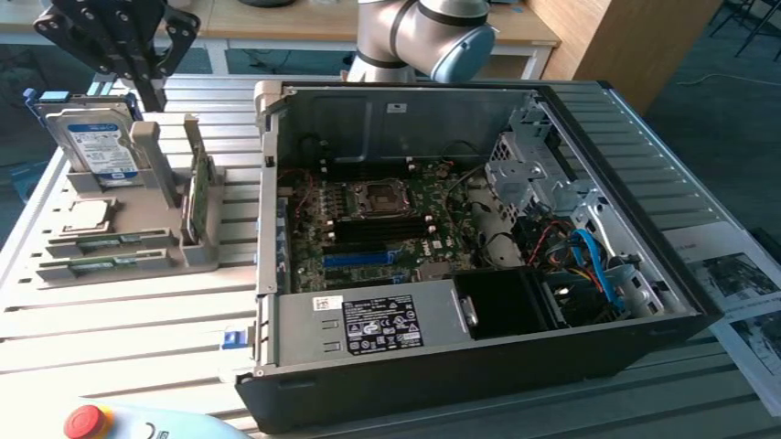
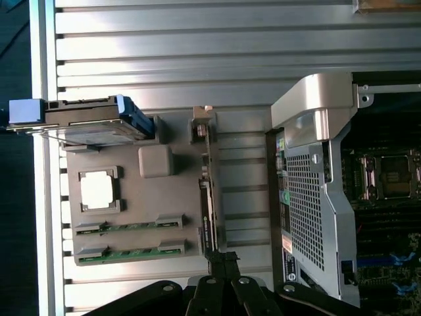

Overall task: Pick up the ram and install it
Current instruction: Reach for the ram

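Observation:
Two ram sticks, thin green boards, lie side by side in the slots of a grey holder: one ram stick next to the other. My black gripper hangs above the holder's far end, near the hard drive, well above the sticks. Its fingers are shut with nothing between them. The open computer case lies beside the holder, with its motherboard exposed.
The holder also carries a silver hard drive with a blue label, a processor chip and an upright green expansion card. A red stop button sits at the front edge. Papers lie at the exterior view's right.

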### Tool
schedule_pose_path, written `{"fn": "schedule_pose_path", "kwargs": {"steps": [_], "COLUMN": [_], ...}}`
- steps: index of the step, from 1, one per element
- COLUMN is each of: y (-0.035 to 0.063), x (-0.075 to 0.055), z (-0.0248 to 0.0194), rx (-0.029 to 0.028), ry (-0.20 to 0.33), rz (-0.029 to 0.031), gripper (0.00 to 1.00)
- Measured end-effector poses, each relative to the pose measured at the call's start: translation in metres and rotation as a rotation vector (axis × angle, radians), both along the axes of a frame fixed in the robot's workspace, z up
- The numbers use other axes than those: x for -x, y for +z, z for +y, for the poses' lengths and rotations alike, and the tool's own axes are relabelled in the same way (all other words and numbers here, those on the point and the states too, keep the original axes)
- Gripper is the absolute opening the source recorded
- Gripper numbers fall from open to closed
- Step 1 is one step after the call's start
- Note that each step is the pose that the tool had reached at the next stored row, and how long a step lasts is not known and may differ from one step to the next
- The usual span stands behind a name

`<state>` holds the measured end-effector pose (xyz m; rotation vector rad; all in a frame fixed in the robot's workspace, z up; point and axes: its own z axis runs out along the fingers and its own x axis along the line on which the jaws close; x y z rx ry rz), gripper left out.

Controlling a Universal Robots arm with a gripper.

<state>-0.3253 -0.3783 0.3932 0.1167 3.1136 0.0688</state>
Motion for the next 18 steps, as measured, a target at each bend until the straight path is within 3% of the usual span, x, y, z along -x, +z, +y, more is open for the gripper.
{"fn": "schedule_pose_path", "kwargs": {"steps": [18], "y": [0.0000], "x": [0.035], "z": [0.0016], "rx": [0.0000], "ry": [0.000], "rz": [0.0001], "gripper": [0.10]}}
